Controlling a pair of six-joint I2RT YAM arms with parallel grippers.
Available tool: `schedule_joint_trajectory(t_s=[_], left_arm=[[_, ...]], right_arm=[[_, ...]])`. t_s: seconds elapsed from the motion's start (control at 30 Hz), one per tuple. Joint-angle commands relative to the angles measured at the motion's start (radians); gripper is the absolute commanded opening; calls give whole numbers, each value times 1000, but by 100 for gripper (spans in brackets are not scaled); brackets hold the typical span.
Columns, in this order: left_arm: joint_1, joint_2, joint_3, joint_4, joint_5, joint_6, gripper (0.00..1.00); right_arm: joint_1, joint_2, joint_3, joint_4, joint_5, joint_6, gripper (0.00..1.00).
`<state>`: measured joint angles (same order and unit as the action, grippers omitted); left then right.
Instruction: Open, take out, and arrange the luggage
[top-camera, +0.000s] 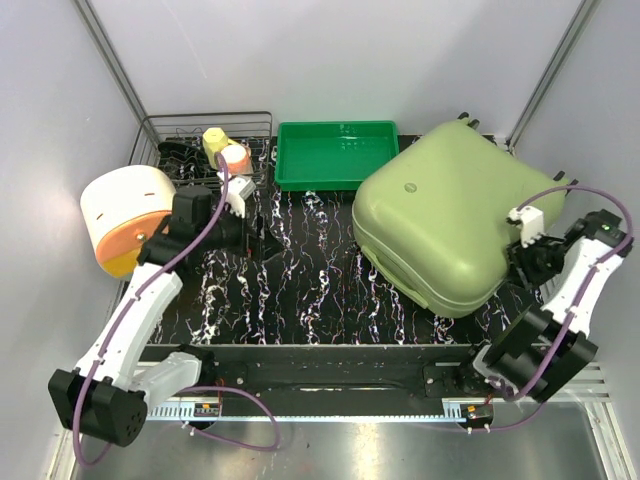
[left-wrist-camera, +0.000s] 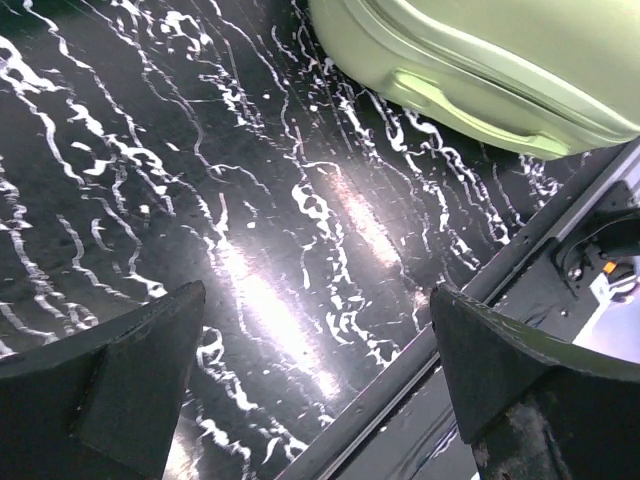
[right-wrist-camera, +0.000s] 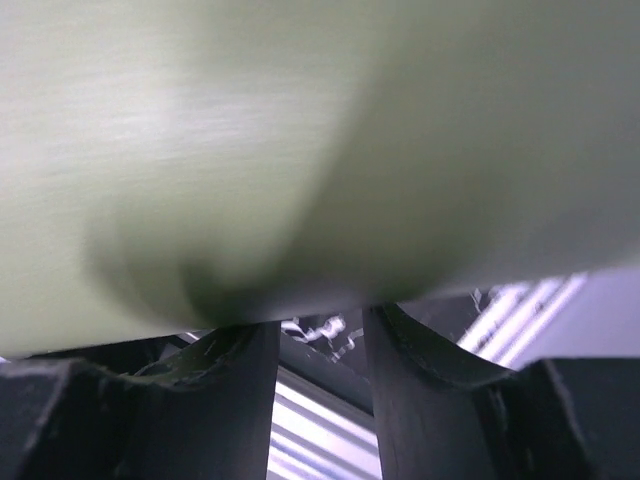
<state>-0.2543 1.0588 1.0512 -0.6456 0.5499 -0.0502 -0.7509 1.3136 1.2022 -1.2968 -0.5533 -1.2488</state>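
Opening step: the luggage (top-camera: 435, 215) lies shut (green tray (top-camera: 335, 155) just beside its rear-left corner), right gripper (right-wrist-camera: 320, 330) half-open and empty at its right rim, left gripper (left-wrist-camera: 318, 300) wide open, empty, to its left; next likely needs a zip-pull grip.

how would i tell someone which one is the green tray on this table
Look along the far edge of the black white-veined table. The bright green shallow rectangular plastic tray sits between the wire rack and the pale olive hard-shell suitcase. It alone is vivid green, flat and open-topped.
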Motion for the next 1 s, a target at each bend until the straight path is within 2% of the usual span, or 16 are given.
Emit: schedule_joint_trajectory(t_s=[0.0, 0.03, 0.17, 0.27, 0.33, 0.4, 0.47, 0.57, 0.7, 0.97], left_arm=[[-48, -95, -173, 326, 45, -250, 98], [-66, -98, -196, 360, 12, -325, 94], [-206, -22, -258, 522, -122, -463, 86], [-305, 85, -257, 622, -229, -557, 81], [-361, 145, -223, 643, -324, -615, 80], [-390, 257, -157, 676, -338, -678, 82], [-405, 375, -90, 628, -349, -758, 85], [-437, 496, 12, 595, -341, -818, 88], [-479, 616, 93, 600, -320, -884, 89], [-507, 765, 109, 681, -309, -1034, 86]], right_arm=[[197, -149, -75, -235, -238, -41, 48], [217, -190, -75, -248, -256, -40, 48], [236, -249, -30, -338, -332, -67, 47], [237, -287, 26, -338, -341, 17, 48], [236, -313, 74, -308, -341, 104, 52], [237, -330, 115, -185, -326, 315, 60], [236, -329, 146, -74, -309, 501, 63], [237, -300, 218, 14, -271, 651, 70], [236, -254, 252, 57, -228, 719, 74], [236, -221, 281, 120, -148, 790, 77]])
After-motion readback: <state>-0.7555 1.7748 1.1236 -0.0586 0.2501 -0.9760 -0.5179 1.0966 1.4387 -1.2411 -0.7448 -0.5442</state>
